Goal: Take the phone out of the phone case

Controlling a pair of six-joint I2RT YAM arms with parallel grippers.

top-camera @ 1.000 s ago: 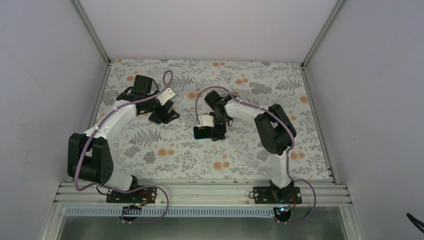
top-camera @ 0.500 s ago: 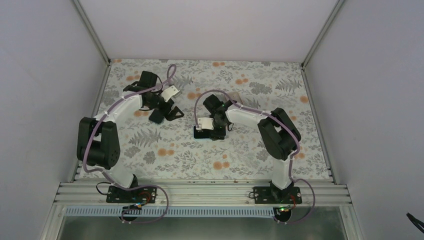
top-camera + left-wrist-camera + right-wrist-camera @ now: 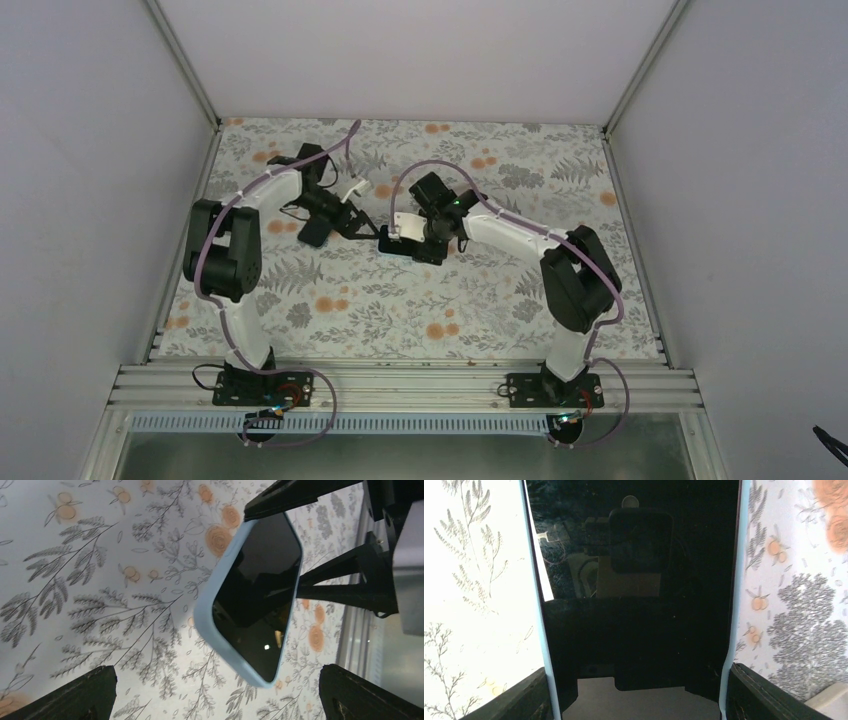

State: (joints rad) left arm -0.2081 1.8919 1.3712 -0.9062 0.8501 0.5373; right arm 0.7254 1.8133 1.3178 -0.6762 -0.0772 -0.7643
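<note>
Clamped in the right end effector (image 3: 636, 696): a pale blue, round-cornered phone case (image 3: 204, 610), gripped across its width near one short end, with a black finger (image 3: 519, 700) pressed to each long edge. Seated inside the case, rim showing on every visible side: a slim phone with a glossy black screen (image 3: 260, 590), not yet taken out. Screen turned towards the right wrist camera and filling most of that view, with a dim reflection of the camera housing on the glass.

Located a little behind the middle of the floral-patterned table (image 3: 330, 300), between the two arms. Seen at a slant in the left wrist view, free short end pointing down the frame. Resting on the table or lifted just off it: cannot tell.

Left end effector (image 3: 216, 680) spread wide and holding nothing, just beside the phone on its left in the overhead view. Black fingers (image 3: 75, 695) at the two bottom corners of the left wrist view, apart from the case, with the free end of the case lying above the gap between them. Both arms stretched inward over the table, end effectors near each other at the phone.
</note>
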